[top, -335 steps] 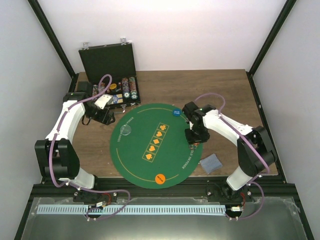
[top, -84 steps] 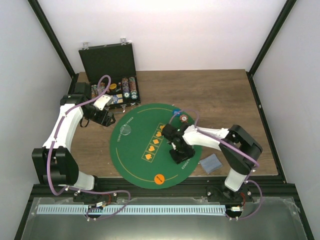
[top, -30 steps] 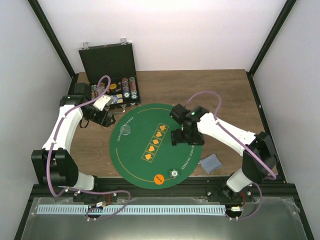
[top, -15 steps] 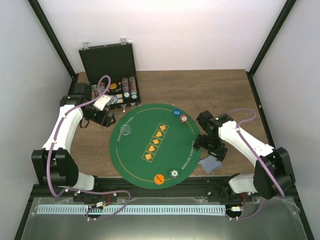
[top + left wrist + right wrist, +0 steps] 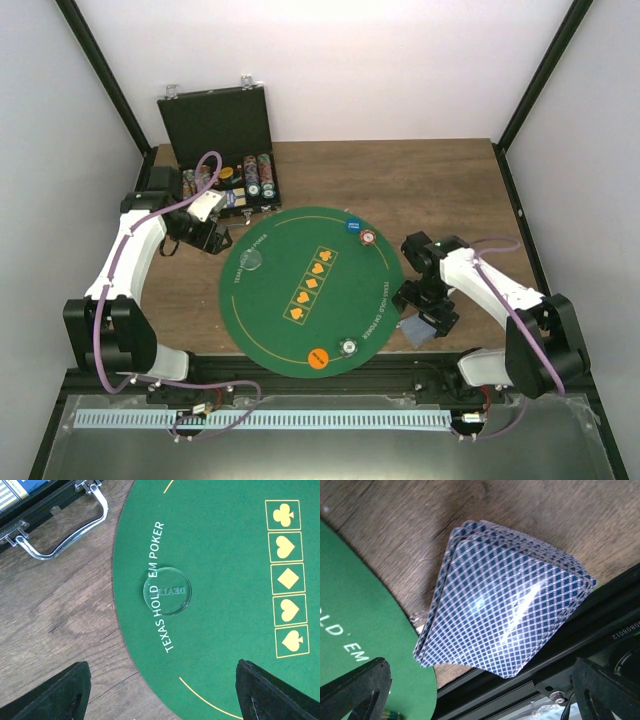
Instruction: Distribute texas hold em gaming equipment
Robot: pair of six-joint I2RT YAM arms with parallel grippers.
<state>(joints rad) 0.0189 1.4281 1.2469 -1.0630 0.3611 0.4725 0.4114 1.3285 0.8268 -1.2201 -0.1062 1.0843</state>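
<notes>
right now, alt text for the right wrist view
A fanned stack of playing cards, blue-patterned backs up, lies on the wooden table, framed by the open jaws of the right gripper. The green mat shows at left.

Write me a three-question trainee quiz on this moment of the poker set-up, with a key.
1. True or false: the right gripper stands open over the deck of blue-backed cards.
2. Where does the deck lie? A: on bare wood at the right edge of the green felt mat. B: at the mat's centre. C: held in the air.
3. How many round discs lie on the mat?
Key: 1 true. 2 A. 3 five: clear dealer button, blue chip, red-and-white chip, silvery chip, orange disc.
</notes>
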